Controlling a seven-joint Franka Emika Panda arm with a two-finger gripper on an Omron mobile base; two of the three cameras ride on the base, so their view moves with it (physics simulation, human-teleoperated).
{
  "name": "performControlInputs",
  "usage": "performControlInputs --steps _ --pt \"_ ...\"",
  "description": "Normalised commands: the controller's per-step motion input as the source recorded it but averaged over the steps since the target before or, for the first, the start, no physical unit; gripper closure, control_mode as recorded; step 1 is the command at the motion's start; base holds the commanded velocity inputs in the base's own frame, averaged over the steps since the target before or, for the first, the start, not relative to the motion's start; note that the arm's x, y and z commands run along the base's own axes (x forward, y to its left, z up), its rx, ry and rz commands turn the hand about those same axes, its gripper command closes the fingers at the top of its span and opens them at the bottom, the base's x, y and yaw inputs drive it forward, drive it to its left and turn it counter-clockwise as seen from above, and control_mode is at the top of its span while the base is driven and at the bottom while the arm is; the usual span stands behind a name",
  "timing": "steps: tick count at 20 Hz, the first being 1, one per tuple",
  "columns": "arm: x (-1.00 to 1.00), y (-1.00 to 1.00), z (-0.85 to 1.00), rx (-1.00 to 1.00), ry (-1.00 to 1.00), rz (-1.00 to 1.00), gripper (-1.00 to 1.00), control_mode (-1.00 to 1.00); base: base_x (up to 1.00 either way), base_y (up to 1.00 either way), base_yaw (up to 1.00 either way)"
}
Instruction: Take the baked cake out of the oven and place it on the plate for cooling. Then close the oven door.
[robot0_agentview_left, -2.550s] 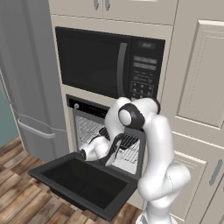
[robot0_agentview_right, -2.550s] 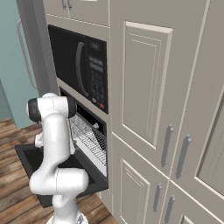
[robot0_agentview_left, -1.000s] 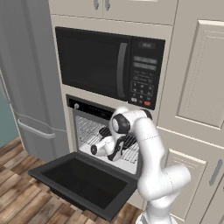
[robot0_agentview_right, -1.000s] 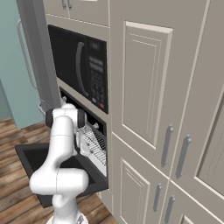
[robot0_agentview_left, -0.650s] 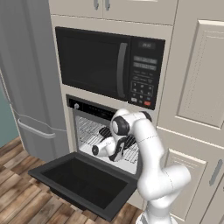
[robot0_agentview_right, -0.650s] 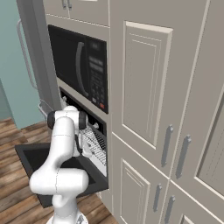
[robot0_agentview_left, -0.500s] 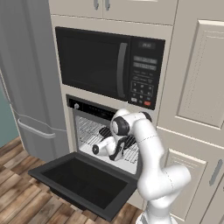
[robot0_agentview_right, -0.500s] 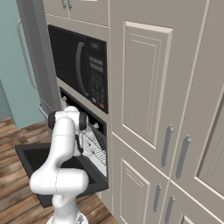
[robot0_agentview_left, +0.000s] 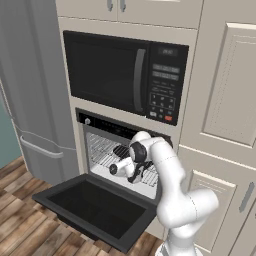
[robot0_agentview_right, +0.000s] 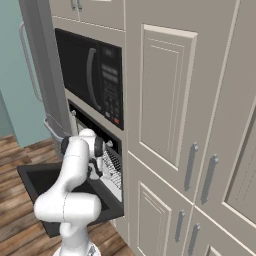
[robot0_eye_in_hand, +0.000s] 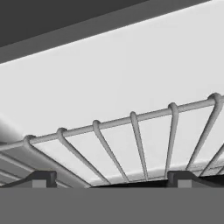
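Note:
The oven (robot0_agentview_left: 100, 122) is open, and its oven door (robot0_agentview_left: 95, 207) hangs down flat in front of it, also seen from the side (robot0_agentview_right: 40, 175). My gripper (robot0_agentview_left: 120, 151) reaches into the cavity just above a wire rack (robot0_agentview_left: 102, 150). In the hand view my gripper (robot0_eye_in_hand: 111, 179) is open, its two dark fingertips (robot0_eye_in_hand: 41, 177) wide apart with nothing between them, facing the rack's front bar (robot0_eye_in_hand: 135, 131) and the pale oven wall behind it. The cake and the plate are out of view.
A black microwave (robot0_agentview_left: 120, 75) sits directly above the oven. A grey fridge (robot0_agentview_left: 30, 90) stands to the left. Tall cream cabinets (robot0_agentview_left: 220, 100) fill the right side (robot0_agentview_right: 165, 100). The open door juts out over the wooden floor (robot0_agentview_left: 20, 230).
The arm has pushed the hand from the oven's mouth further in and slightly down over the rack; in the last half second it has barely moved. The jaws stay open.

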Motion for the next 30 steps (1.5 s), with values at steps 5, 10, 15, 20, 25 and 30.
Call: performControlInputs --steps 5,10,15,20,25,30 --pt "0.13 -0.02 -0.74 0.05 0.00 0.00 -1.00 -1.00 0.00 0.00 0.00" --pt "-0.05 0.00 -0.93 0.08 0.07 0.00 -1.00 -1.00 0.00 0.00 0.00" --pt "-0.69 0.08 -0.68 0.16 0.27 0.04 -1.00 -1.00 0.00 0.00 0.00" --pt "-1.00 0.01 -0.46 0.28 0.37 0.14 -1.00 -1.00 0.00 0.00 0.00" --pt "-1.00 0.00 -0.73 0.26 0.33 0.20 -1.00 -1.00 0.00 0.00 0.00" --pt "-1.00 0.04 -0.90 0.22 0.27 0.22 -1.00 -1.00 0.00 0.00 0.00"
